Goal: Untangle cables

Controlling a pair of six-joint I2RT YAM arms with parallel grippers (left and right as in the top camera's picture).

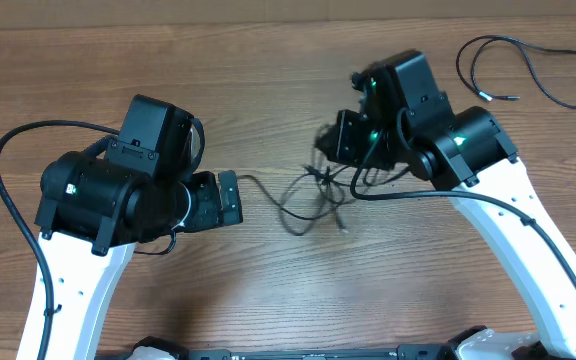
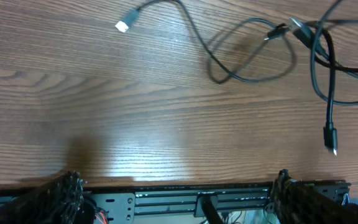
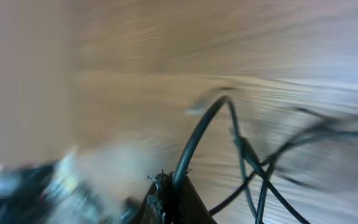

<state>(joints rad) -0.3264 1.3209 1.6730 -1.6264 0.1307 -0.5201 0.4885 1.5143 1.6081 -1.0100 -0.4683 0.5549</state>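
**Above the surface: right jaws pinching the tangle, left jaws wide**

From overhead, I see the tangle (image 1: 313,195) hanging from my right jaws between my arms. A loose cable (image 1: 528,70) lies well apart at the far right.

In the left wrist view, my left jaws stand wide open and touch nothing. The tangle (image 2: 291,50) hangs ahead, with a white-tipped plug (image 2: 123,25) trailing off to the left.

The right wrist view is blurred, but my right jaws are closed on one strand (image 3: 197,137) of the tangle.

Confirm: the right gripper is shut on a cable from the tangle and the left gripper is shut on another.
Not quite. The right gripper is shut on a cable, but the left gripper is open and holds nothing; the left wrist view shows bare table between its fingers.
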